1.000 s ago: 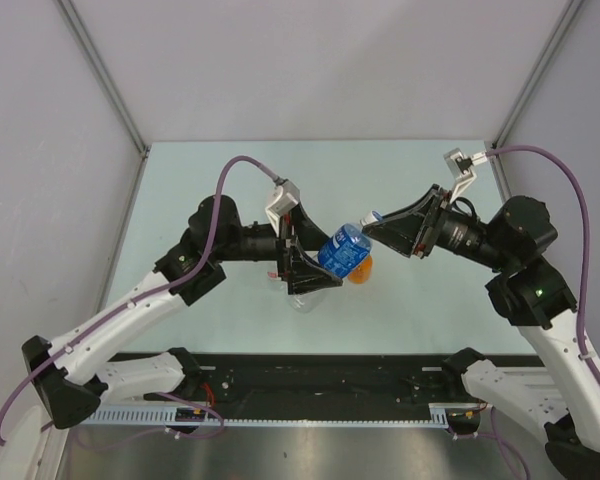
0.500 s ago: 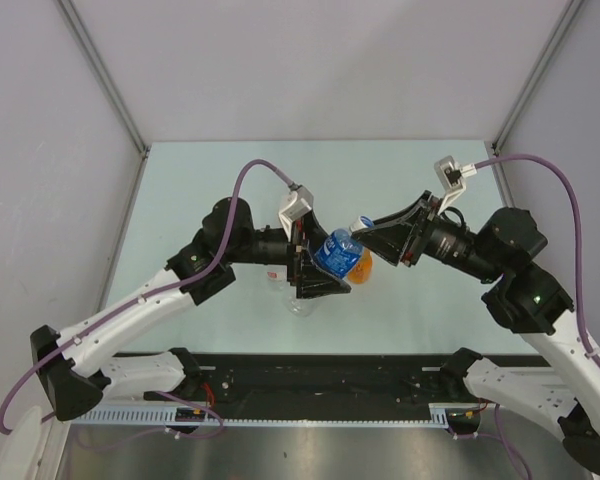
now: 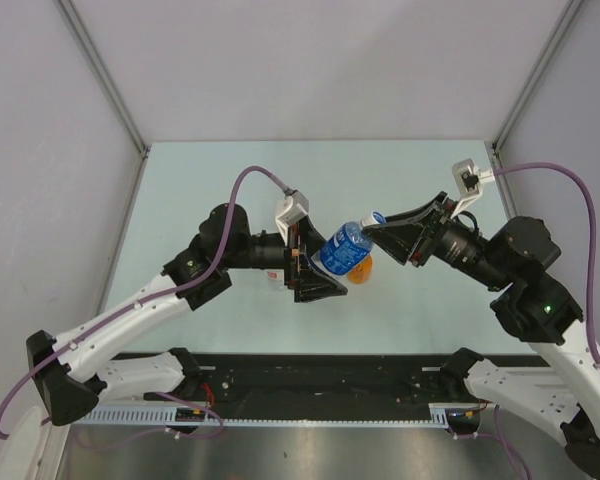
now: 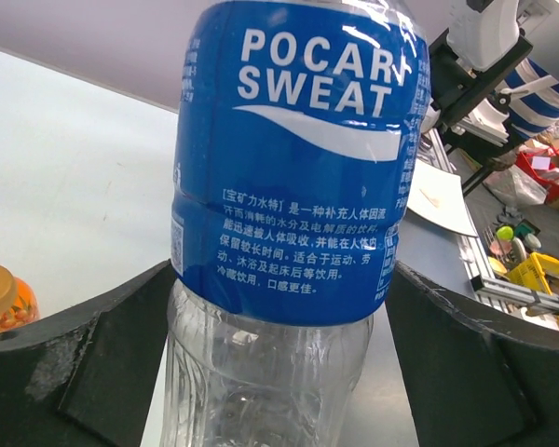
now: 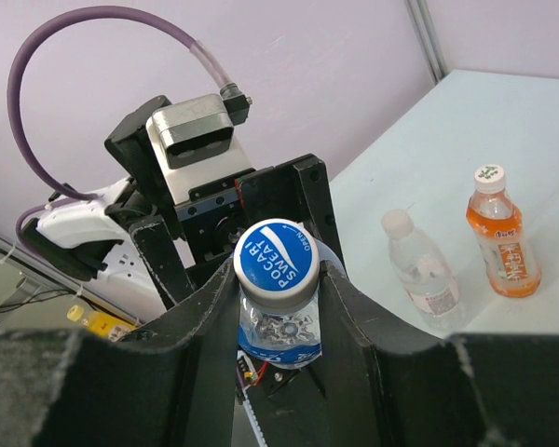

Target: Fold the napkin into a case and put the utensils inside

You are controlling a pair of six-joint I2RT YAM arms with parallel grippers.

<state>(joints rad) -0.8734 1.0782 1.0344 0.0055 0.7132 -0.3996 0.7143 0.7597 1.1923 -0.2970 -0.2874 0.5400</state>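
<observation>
Surrounding the pale green table (image 3: 190,175) stand plain grey walls (image 3: 310,60).

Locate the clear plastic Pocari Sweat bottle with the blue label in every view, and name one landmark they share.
Top external: the clear plastic Pocari Sweat bottle with the blue label lies tilted at the centre.
Left wrist: it fills the middle, label facing the camera.
Right wrist: lower centre, blue cap toward the camera.
Shared landmark: the small orange drink bottle standing on the table.
</observation>
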